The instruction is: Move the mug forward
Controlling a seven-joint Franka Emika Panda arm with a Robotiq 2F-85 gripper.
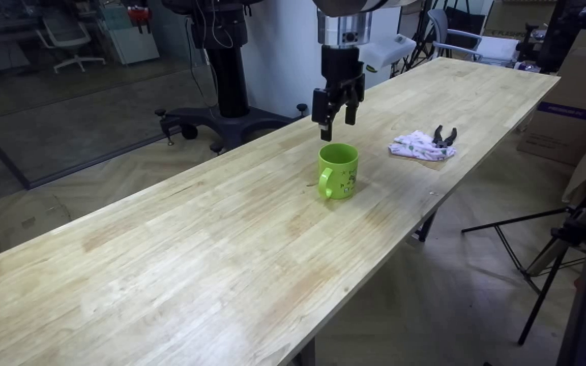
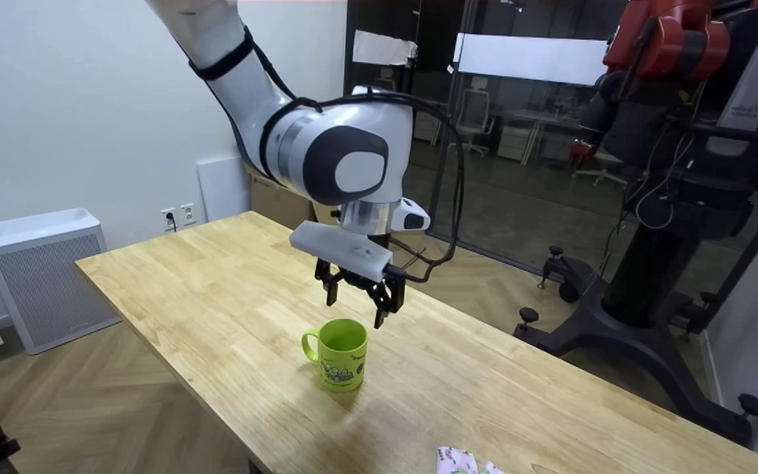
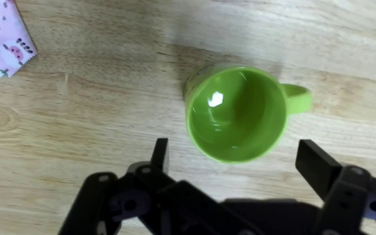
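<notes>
The green mug stands upright between the long edges of the tabletop; the end effector hangs higher, 2 fingers apart.

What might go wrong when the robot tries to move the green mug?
The open end effector hangs higher than the mug, so a finger might bump it coming down and tip it. In the wrist view, the handle sticks out to the right, so a finger could catch on it. The patterned cloth and black tool lie on the same table, so a stray push might hit them.
</notes>
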